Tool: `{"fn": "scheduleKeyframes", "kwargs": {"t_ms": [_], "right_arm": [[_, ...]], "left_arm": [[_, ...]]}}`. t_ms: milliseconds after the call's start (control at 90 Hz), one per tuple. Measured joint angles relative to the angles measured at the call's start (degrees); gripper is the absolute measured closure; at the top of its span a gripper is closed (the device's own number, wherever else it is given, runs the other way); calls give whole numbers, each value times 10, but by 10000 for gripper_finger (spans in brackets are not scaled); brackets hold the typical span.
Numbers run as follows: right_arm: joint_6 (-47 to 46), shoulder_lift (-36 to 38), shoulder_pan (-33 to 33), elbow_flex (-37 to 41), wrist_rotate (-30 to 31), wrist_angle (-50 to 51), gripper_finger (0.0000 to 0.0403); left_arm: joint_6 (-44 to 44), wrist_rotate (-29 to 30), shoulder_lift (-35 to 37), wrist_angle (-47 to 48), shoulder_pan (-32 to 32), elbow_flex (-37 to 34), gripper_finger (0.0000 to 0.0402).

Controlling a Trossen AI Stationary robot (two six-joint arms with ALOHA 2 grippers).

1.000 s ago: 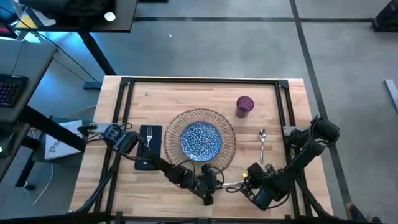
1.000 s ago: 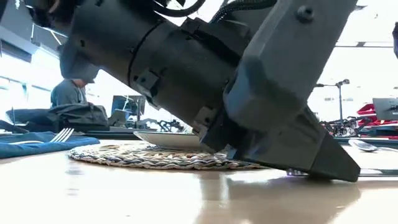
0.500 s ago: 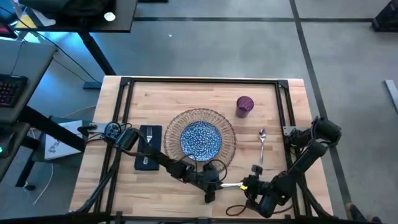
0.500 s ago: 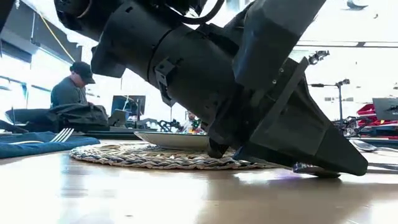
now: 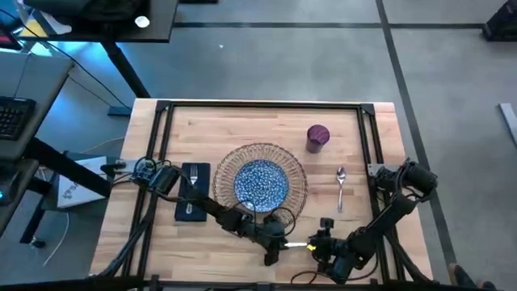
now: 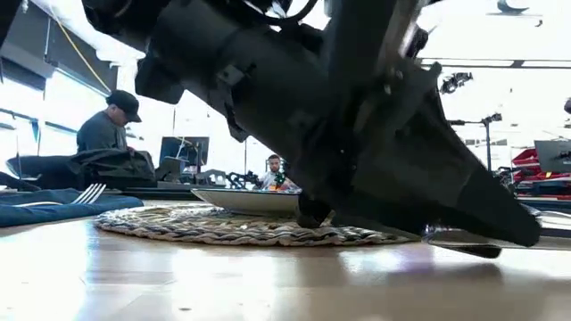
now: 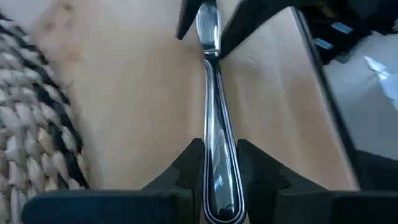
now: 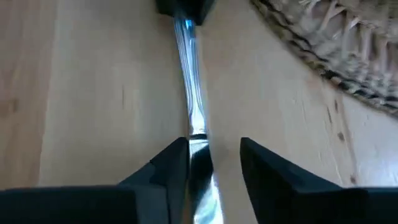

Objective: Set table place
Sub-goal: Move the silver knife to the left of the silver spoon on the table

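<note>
Both of my grippers meet at the near edge of the tabletop (image 5: 210,121), just in front of the woven mat (image 5: 260,150). My left gripper (image 7: 214,158) has its two fingers closed snugly on the handle of a silver knife (image 7: 212,112), which is held just above the wood and runs straight away from me toward my other arm. My right gripper (image 8: 205,155) faces it from the opposite side; its fingers stand a little apart on either side of the knife's blade end, one finger (image 8: 171,163) against the metal and the other with a gap of bare wood showing between it and the blade, so I cannot tell whether it truly grips. In the high view the knife (image 5: 297,242) shows as a bright strip between the two gripper heads, near the mat's front right rim but not on it. On the mat sits the blue speckled plate (image 5: 261,181). To the left of the mat the dark napkin (image 5: 193,194) lies flat with a fork (image 5: 193,176) on top of it. To the right of the mat a spoon (image 5: 341,187) lies on the bare wood, and farther back stands the small purple cup (image 5: 317,137). In the low view, a person in a cap (image 6: 107,125) sits in the room behind.
</note>
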State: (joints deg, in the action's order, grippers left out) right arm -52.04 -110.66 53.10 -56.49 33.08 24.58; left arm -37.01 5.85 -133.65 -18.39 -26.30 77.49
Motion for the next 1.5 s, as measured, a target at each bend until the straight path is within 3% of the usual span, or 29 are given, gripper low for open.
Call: {"fn": "scheduleKeyframes", "kwargs": {"t_ms": [167, 222, 300, 389, 778, 956, 1100, 1289, 1500], "right_arm": [[11, -1, -2, 0, -17, -9, 388], [11, -1, -4, -1, -25, -10, 393], [9, -1, -5, -2, -34, -13, 398], [5, 1, -6, -1, -44, -23, 401], [16, 1, -19, -20, -82, 1, 402], [33, 2, -29, -21, -94, -4, 402], [50, 0, -31, -43, -100, 19, 402], [63, -2, -33, -74, -102, 59, 402], [68, -5, -33, -96, -103, 82, 402]], "left_arm": [[-2, -10, 4, 0, 1, -1, 349], [1, -13, 4, -7, 1, -1, 353], [0, -20, 4, -17, 1, -2, 392], [6, -21, 7, -26, 0, -2, 394], [74, 19, 15, -59, -8, -3, 270], [117, 34, 6, -64, -6, -1, 253], [138, 44, 6, -53, -8, -1, 286], [138, 52, 7, -33, -7, 0, 385], [134, 60, 7, -30, -9, 0, 397]]}}
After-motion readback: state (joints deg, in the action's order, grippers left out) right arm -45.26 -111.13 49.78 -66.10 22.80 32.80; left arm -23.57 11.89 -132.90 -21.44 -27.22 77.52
